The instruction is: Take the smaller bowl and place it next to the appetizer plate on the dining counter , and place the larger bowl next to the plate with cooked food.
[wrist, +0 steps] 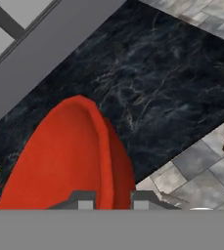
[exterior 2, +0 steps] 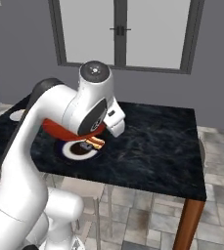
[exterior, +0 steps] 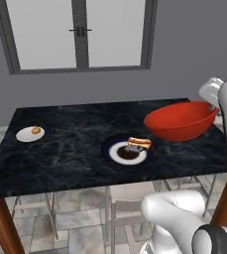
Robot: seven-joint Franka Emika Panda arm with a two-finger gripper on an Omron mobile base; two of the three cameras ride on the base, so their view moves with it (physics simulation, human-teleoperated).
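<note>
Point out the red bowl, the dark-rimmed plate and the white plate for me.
red bowl (exterior: 180,120), left base view, inner wall.
dark-rimmed plate (exterior: 116,153), left base view, white centre.
white plate (exterior: 27,134), left base view, bare surface beside morsel.

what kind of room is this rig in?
Likely a home dining area: a marble-topped dining counter set with a plate with cooked food and an appetizer plate, under a window, tiled floor.

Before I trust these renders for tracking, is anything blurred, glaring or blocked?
Left base view: sharp, even light, soft sheen on the red bowl. Right base view: the white arm covers most of the bowl and part of the dark-rimmed plate. Hand view: bowl's rim cropped between the fingertips; no glare.
</note>
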